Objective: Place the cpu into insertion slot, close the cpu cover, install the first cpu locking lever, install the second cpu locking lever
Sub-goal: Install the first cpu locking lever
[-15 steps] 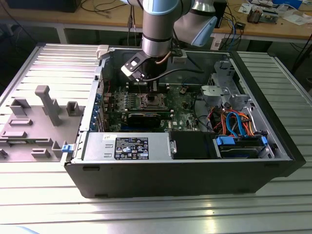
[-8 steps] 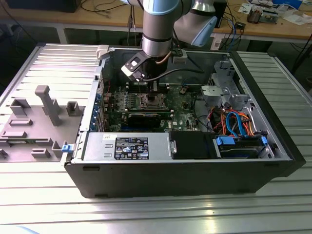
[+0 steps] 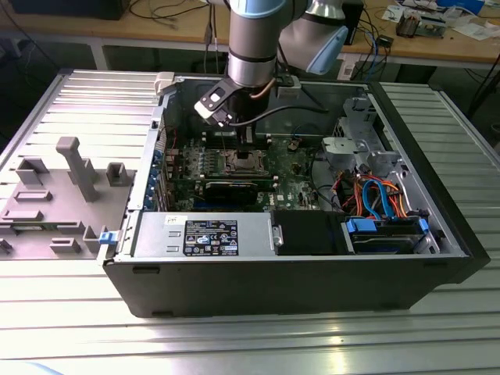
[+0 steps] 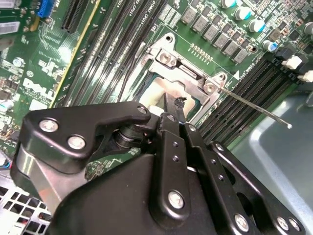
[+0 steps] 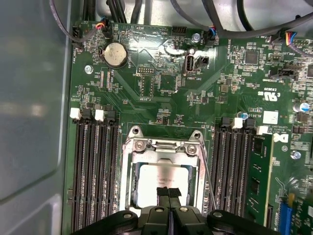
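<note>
the cpu (image 5: 155, 180) is seated in the insertion slot (image 5: 164, 145), with the cpu cover (image 5: 129, 186) laid down around it. the gripper (image 5: 169, 192) is held just above, its fingers pressed together on nothing. a locking lever (image 4: 259, 109) stands free, so the first lever step is judged in hand; it must be caught and pressed down.

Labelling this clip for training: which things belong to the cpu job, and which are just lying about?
Job: cpu; cover; lever; gripper, shut above the cpu.

Lying about: coin battery; memory slots; power supply; drive cables.
</note>
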`<state>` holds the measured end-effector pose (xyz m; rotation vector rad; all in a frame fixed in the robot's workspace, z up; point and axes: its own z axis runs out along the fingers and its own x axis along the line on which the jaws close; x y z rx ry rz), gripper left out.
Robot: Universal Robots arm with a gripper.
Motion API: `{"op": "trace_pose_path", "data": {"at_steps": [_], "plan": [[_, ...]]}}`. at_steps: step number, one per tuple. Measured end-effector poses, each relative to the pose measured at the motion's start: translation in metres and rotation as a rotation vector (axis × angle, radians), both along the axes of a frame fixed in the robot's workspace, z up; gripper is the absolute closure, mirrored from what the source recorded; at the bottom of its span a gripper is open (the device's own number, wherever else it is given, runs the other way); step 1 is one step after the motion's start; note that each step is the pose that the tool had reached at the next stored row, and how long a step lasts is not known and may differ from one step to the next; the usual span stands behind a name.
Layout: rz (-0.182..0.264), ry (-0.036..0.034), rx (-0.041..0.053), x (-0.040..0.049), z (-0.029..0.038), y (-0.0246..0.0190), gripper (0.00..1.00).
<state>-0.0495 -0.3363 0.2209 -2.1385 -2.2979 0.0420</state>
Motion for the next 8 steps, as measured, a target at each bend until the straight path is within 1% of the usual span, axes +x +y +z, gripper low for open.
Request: {"op": "trace_pose_path", "data": {"at_steps": [3,5,8], "plan": [[0.000,0.0001,-0.0016,0.0000,0.0061,0.0000,0.89],[0.000,0.0000,-0.0018,0.0000,0.0072,0.0000,0.89],[0.000,-0.0001,-0.0018,0.0000,0.0072,0.0000,0.89]]}}
